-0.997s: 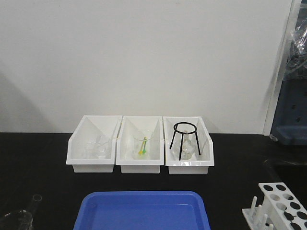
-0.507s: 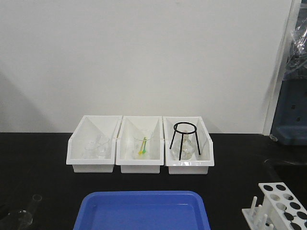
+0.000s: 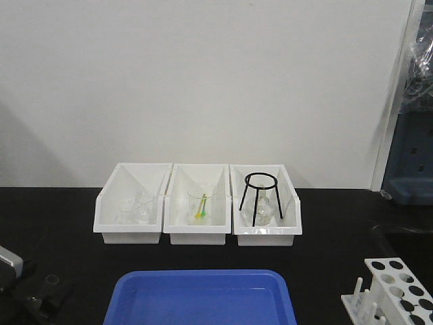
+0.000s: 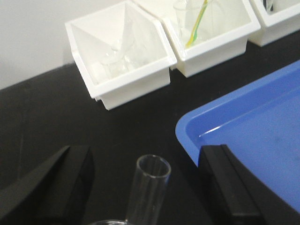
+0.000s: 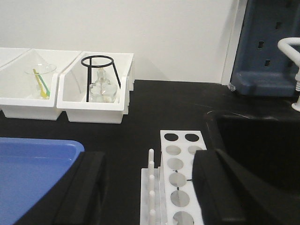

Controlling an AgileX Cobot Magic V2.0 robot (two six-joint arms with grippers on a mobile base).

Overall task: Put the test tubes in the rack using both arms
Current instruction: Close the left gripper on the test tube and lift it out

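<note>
Clearly the pick-up is the step in hand: at the front-left corner of the worktop (image 3: 325, 223) the left gripper (image 4: 143, 161) hangs over a tube (image 4: 151, 187), jaws spread wide, one black finger on each side and neither touching the glass. The tube stands near upright, open rim up. Its foot seems to sit inside a beaker (image 4: 105, 222) whose rim only just shows, so I cannot tell how it is propped. At the front-right corner the right gripper (image 5: 150, 164) hovers above the rack (image 5: 181, 140), jaws likewise wide apart and empty; the holes that show hold no tubes. Between the two, at the front edge, lies a tray (image 3: 203, 294), and three bins (image 3: 197, 237) sit in a row toward the back edge. None of the transfer looks done. Next, I judge, the left jaws need to drop a little, centre on the tube below its rim and close gently, since thin glass may slip or crack, then lift straight up to clear the beaker
</note>
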